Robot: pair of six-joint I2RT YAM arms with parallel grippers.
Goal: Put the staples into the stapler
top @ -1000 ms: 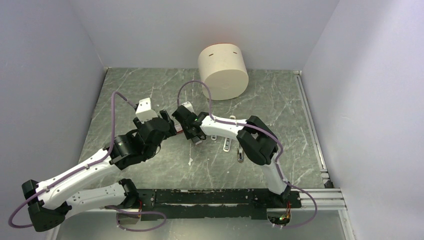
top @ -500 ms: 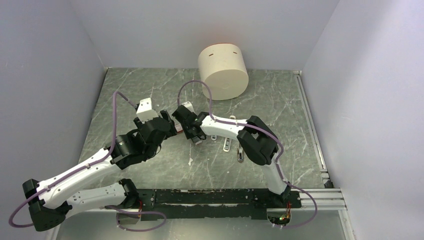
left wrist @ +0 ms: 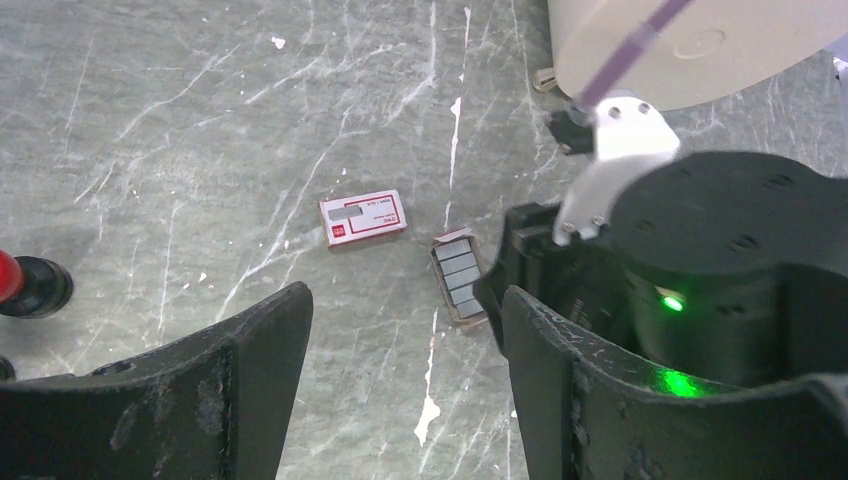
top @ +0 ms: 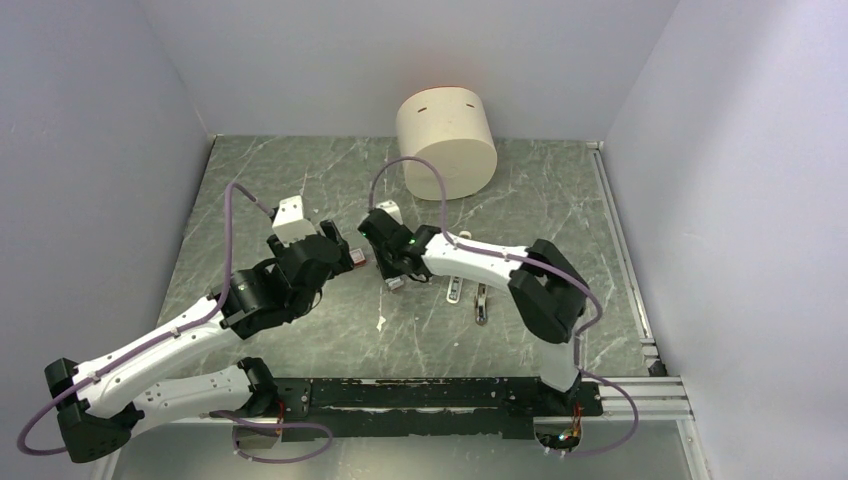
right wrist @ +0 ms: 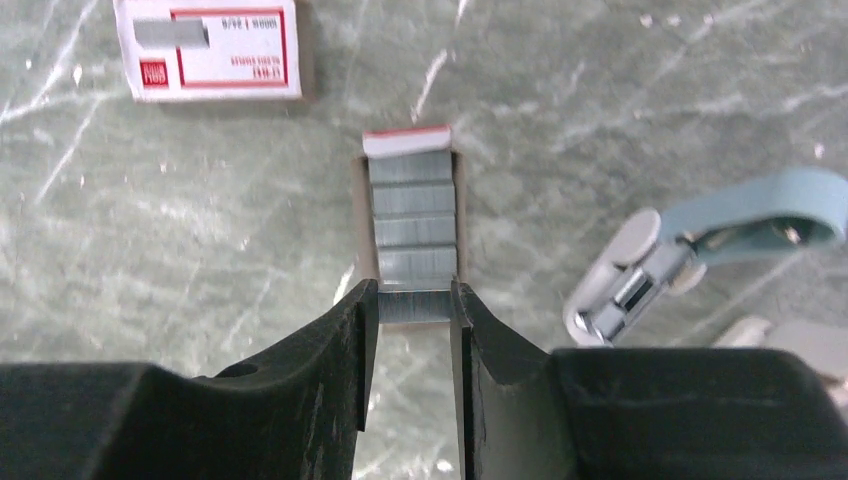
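My right fingers point(right wrist: 372, 300) hover just above the nearest dark grey ridged staple block point(right wrist: 414, 308) in its open tray point(right wrist: 412, 142) on the grey marbled bench point(right wrist: 650, 100), right of the red-and-white cardboard box point(right wrist: 207, 50). My left fingers point(left wrist: 260, 340) stand spread, empty. Nothing is loaded yet: the slim white bar-shaped stapler point(right wrist: 628, 285) lies apart, further right.

This looks like a robot lab, with a small test booth. Plain pale walls point(top: 90, 150) stand close around a grey-green marbled surface point(top: 560, 210) at 9, 12 and 3 o'clock. A left arm point(top: 150, 350) and a right arm point(top: 480, 258), white and black, are bolted to a dark rail point(top: 430, 392) at 6 o'clock. Purple cables point(top: 226, 245) loop off them. A metal track point(top: 622, 250) runs along the 3 o'clock edge.
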